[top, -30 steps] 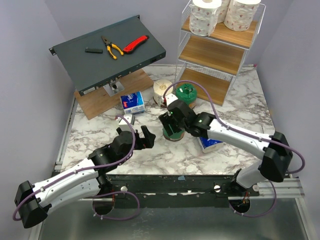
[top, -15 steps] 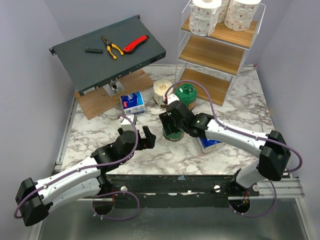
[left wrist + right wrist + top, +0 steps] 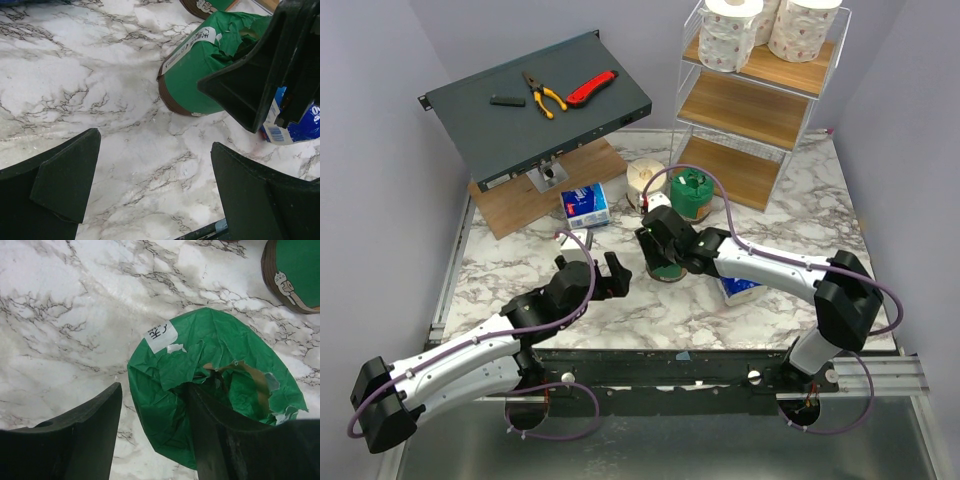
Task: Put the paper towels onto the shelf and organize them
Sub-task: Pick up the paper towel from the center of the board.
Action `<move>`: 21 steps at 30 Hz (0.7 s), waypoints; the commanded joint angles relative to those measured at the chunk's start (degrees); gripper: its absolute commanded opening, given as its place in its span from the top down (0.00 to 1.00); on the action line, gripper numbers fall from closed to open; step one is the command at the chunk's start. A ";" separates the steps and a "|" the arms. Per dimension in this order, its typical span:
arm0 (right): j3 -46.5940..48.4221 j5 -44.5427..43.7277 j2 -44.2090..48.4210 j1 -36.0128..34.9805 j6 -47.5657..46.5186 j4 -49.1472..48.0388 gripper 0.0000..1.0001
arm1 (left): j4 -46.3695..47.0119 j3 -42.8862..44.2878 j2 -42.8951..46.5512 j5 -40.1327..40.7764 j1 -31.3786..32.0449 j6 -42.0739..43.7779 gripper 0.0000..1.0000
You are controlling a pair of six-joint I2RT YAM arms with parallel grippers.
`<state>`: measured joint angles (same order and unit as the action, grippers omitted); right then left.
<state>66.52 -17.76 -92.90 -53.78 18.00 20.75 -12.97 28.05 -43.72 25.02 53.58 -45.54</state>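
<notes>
— Green paper, torn open at the crown: which roll is this, and where does it stand relative to the shelf [image 3: 750,110]?
— The green-wrapped roll [image 3: 200,365], upright on the marble table [image 3: 510,265], in front of the shelf's lowest tier and to its left, toward the arm bases. A second green roll [image 3: 692,190] stands between it and the shelf, close to the bottom board.
— State of the right gripper [image 3: 658,246]?
— Jaws parted, straddling the roll's wall. The inner finger [image 3: 225,440] dips into the torn hollow and touches the wrapper. The outer finger [image 3: 85,435] stands beside the roll with a strip of marble showing between. Not clamped.
— And the left gripper [image 3: 154,150]?
— Spread wide, holding nothing, hovering over the marble, farther left of the shelf than the roll and apart from it.
— Other towels?
— White printed rolls [image 3: 730,35] on the shelf's top tier; a cream roll [image 3: 644,180] just left of its bottom tier; a blue-and-white pack [image 3: 586,204] farther left; another pack [image 3: 740,288] in front of the shelf, partly under the right arm.
</notes>
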 commanded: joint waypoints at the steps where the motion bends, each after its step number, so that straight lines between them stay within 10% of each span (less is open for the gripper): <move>1: 0.44 -3.29 -2.19 -0.10 1.22 2.39 0.46 | -0.50 0.90 1.10 1.49 -0.23 0.41 0.03; 7: 1.59 -4.72 -0.85 -0.10 0.35 3.80 0.69 | -0.43 1.03 1.09 1.60 -0.23 0.80 0.03; 21: 23.33 -21.45 6.24 5.79 -7.45 12.48 0.70 | -2.72 8.35 -0.73 -0.39 -1.52 1.48 0.03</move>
<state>81.58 -29.32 -89.25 -50.81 14.63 33.06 -13.87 29.41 -43.33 25.06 53.41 -44.88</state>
